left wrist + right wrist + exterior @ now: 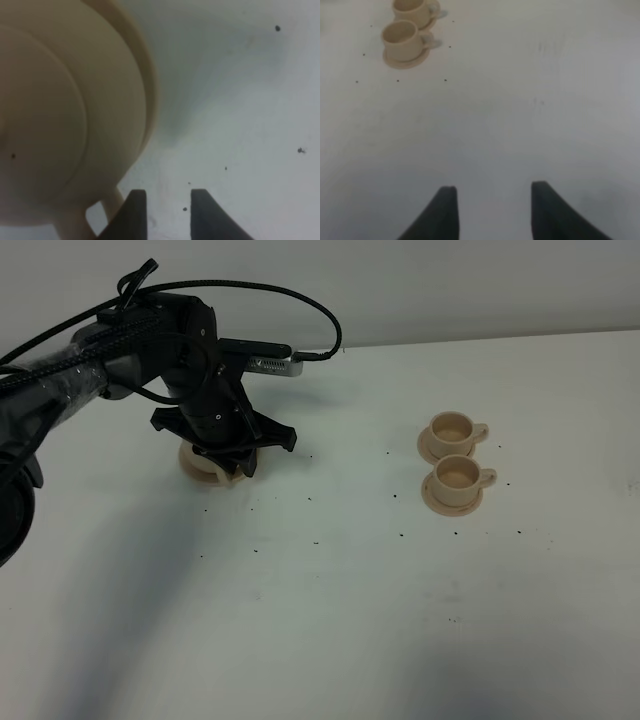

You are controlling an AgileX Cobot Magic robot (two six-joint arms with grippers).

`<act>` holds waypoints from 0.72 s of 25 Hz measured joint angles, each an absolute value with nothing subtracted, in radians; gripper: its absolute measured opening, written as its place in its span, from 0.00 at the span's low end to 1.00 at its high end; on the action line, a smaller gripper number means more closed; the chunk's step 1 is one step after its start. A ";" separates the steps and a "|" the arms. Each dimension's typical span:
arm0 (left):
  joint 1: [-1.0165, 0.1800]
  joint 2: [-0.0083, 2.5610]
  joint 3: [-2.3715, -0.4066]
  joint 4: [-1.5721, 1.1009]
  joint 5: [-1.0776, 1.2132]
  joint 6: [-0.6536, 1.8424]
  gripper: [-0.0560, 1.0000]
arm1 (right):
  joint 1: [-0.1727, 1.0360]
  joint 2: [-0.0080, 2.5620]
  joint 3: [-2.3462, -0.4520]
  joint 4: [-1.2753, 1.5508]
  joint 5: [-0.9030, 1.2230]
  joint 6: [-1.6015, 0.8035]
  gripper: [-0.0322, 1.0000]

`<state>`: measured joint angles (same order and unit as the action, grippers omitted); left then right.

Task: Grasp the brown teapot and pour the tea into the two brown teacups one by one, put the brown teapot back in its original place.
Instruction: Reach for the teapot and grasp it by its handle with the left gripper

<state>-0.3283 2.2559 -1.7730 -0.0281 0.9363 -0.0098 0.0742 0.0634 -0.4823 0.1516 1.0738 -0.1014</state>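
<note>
The brown teapot (196, 466) stands at the left of the white table, mostly hidden under my left gripper (226, 454). In the left wrist view the teapot (65, 115) fills the frame's side, its loop handle (113, 202) right beside one finger. The left gripper (168, 196) holds a narrow gap, with only bare table showing between its fingers. The two brown teacups, far one (452, 428) and near one (457, 476), sit on saucers at the right, handles pointing right. My right gripper (492, 210) hangs open over bare table, away from the teacups (400, 37).
Small dark specks (401, 535) dot the white table (330, 620). The left arm and its black cables (90, 360) cover the back left corner. A pale wall runs behind the table's far edge.
</note>
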 joint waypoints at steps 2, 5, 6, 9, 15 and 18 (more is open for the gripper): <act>-0.328 2.256 -1.773 -0.016 0.936 -0.010 0.28 | 0.074 0.063 -0.482 0.152 1.074 -0.101 0.37; -0.329 2.256 -1.773 0.000 0.953 -0.010 0.28 | 0.074 0.063 -0.482 0.152 1.074 -0.101 0.37; -0.329 2.256 -1.773 0.015 0.962 -0.010 0.28 | 0.074 0.063 -0.482 0.152 1.074 -0.101 0.37; -0.329 2.256 -1.773 0.057 0.987 -0.011 0.28 | 0.074 0.063 -0.482 0.152 1.074 -0.101 0.37; -0.330 2.256 -1.773 0.119 1.015 -0.016 0.28 | 0.074 0.063 -0.482 0.152 1.074 -0.101 0.37; -0.330 2.256 -1.773 0.168 1.033 -0.029 0.28 | 0.074 0.063 -0.482 0.152 1.074 -0.101 0.37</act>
<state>-0.3300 2.2559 -1.7730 0.1680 1.0335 -0.0290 0.0742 0.0634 -0.4823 0.1516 1.0738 -0.1014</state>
